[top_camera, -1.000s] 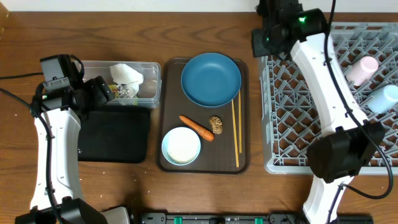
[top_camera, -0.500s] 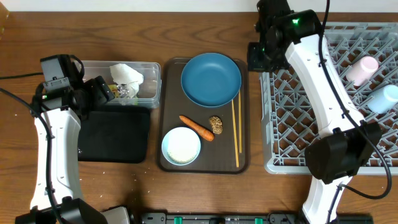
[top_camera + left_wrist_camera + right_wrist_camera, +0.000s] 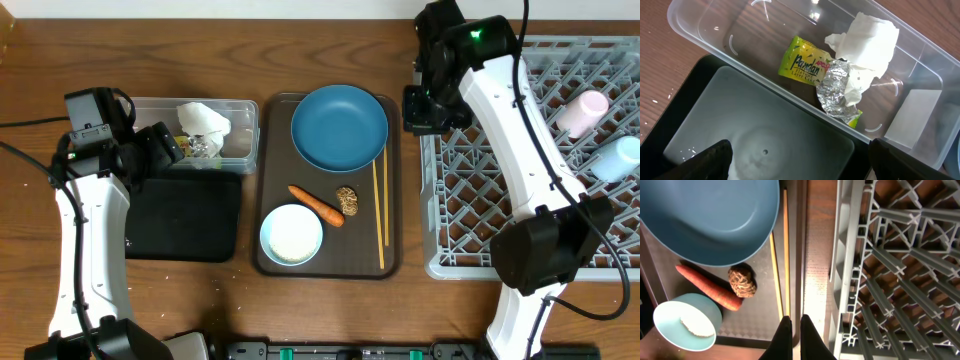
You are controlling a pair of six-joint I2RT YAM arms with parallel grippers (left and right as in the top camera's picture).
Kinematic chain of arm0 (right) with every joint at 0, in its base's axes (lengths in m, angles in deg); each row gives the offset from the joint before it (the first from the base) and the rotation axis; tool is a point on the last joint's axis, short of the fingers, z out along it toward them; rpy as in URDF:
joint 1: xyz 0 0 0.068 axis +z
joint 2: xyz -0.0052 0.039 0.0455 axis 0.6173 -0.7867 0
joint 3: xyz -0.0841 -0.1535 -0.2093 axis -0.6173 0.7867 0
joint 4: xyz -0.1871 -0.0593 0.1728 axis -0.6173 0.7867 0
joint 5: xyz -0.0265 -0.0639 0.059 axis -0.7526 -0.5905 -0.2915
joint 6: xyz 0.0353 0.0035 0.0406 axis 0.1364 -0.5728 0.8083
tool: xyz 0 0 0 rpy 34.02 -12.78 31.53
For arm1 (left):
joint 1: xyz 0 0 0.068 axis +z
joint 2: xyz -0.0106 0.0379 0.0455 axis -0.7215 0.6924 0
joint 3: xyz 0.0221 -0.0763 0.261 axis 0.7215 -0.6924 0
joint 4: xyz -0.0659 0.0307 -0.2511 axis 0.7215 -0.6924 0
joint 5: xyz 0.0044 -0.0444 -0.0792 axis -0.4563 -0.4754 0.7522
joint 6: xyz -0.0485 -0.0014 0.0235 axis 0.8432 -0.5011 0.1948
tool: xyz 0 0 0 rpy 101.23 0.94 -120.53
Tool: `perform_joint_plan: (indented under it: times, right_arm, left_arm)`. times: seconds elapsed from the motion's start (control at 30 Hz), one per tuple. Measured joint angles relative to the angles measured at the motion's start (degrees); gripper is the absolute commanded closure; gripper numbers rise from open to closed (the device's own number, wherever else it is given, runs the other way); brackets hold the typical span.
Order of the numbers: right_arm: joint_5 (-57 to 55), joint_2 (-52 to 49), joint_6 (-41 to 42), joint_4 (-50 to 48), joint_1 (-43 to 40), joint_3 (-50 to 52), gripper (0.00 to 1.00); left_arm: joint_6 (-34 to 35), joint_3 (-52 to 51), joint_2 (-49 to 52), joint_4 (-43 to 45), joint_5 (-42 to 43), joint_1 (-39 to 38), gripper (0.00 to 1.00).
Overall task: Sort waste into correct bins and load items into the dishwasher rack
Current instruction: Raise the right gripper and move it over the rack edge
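Note:
The dark-blue bowl [image 3: 339, 127], orange carrot [image 3: 316, 206], brown lumpy piece [image 3: 347, 199], chopsticks [image 3: 379, 215] and a small bowl with white rice [image 3: 291, 235] lie on the brown serving tray [image 3: 392, 262]. The pink cup [image 3: 581, 112] and light-blue cup [image 3: 615, 158] lie in the grey rack [image 3: 480, 200]. The white napkin [image 3: 865, 35] and yellow-green wrapper [image 3: 802, 62] lie in the clear tub [image 3: 243, 128]. My left gripper [image 3: 800, 152] is open and empty over the black tray [image 3: 185, 215]. My right gripper [image 3: 792, 325] is shut and empty above the serving tray's right rim, beside the chopsticks [image 3: 780, 255].
A crumpled foil piece [image 3: 837, 90] lies with the wrapper in the tub. The rack's left wall [image 3: 845, 265] runs close along the serving tray's right rim, with a narrow strip of wooden table [image 3: 817, 255] between them.
My right gripper has moved from the rack's back left corner toward the front, along the gap between rack and serving tray. The left arm has not moved.

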Motion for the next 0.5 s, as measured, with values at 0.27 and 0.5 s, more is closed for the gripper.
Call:
perform_joint_plan:
  times: [0.27,0.5]
  right_arm:
    - [0.0,0.0,0.0,-1.8,0.0,0.0,0.99]
    - [-1.4,0.0,-3.0,-16.2,1.9,0.2,0.8]
  left_arm:
    - [0.0,0.0,0.0,0.0,0.0,0.0,0.12]
    - [0.0,0.0,0.0,0.0,0.0,0.0,0.12]
